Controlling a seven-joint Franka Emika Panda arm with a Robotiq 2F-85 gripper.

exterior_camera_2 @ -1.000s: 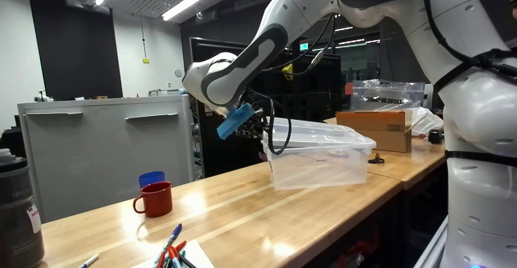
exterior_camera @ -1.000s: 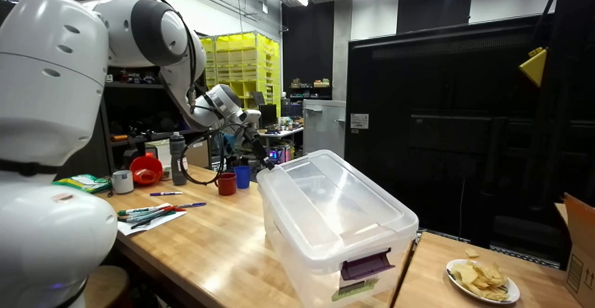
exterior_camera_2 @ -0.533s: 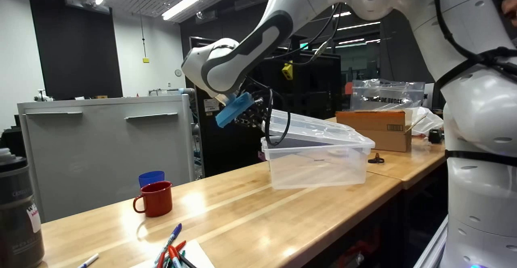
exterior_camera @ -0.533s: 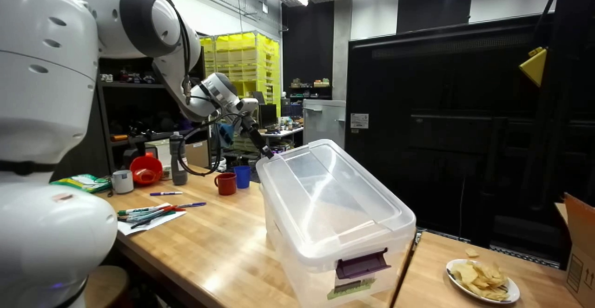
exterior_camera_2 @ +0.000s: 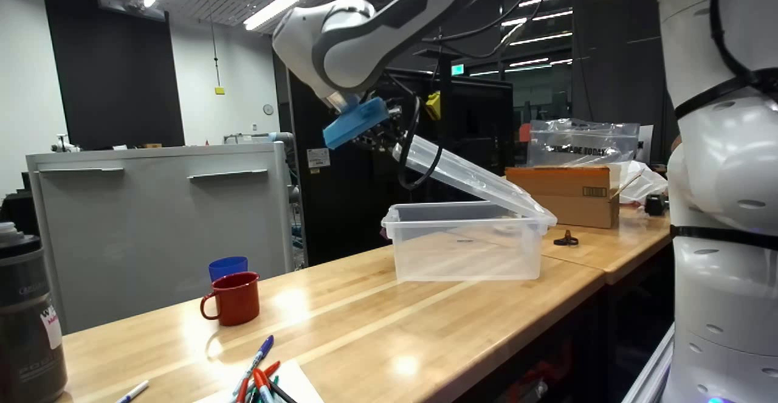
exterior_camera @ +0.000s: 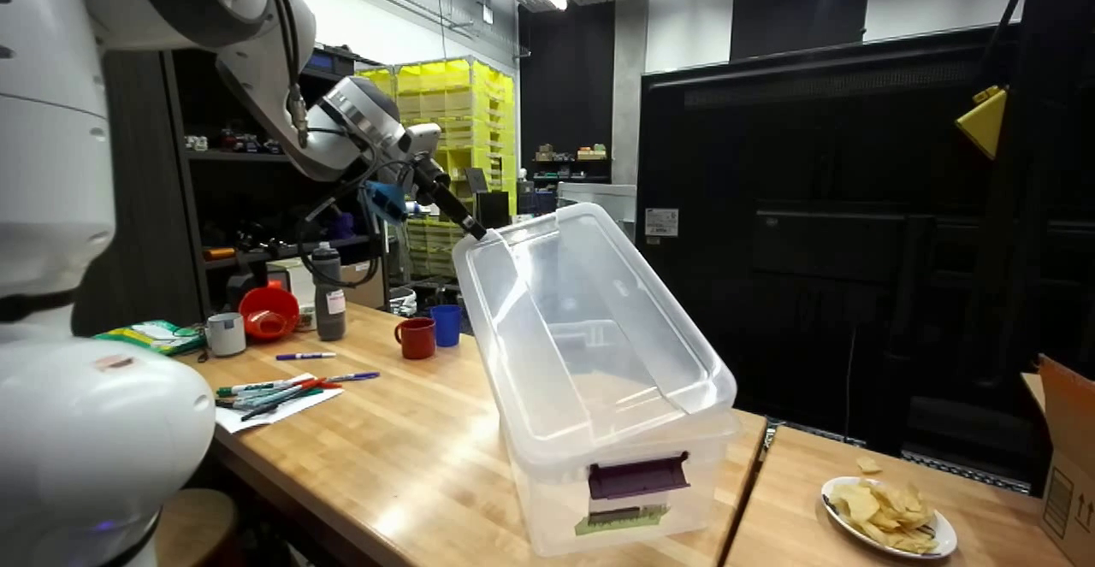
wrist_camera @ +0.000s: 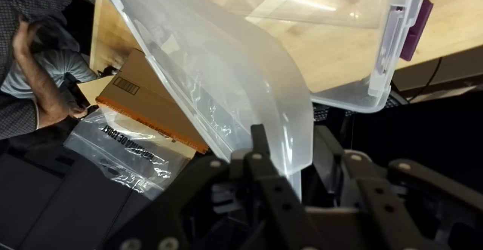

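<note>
A clear plastic lid (exterior_camera: 599, 310) is tilted up over a clear plastic tub (exterior_camera: 547, 499) with a purple latch (exterior_camera: 637, 477). My gripper (exterior_camera: 476, 227) has the lid's raised end between its fingertips, well above the tub. In the wrist view the gripper (wrist_camera: 289, 133) has one finger on each side of the lid's rim (wrist_camera: 234, 61). The lid's far end rests on the tub's rim, as the lid (exterior_camera_2: 474, 172) and tub (exterior_camera_2: 468, 251) show in an exterior view. The tub looks empty. The fingertips are hidden behind a cable and the wrist in that view.
A red mug (exterior_camera: 417, 339) and blue cup (exterior_camera: 446, 326) stand near the tub. Markers (exterior_camera: 278, 394) lie on paper. A plate of chips (exterior_camera: 890, 517), a cardboard box (exterior_camera_2: 559, 196) and a plastic bag (exterior_camera_2: 583, 141) are beyond. A person's arm (wrist_camera: 41, 76) shows in the wrist view.
My gripper has risen, lifting the near end of the lid from low over the tub to a steep tilt. The tub has slid slightly toward the cups.
</note>
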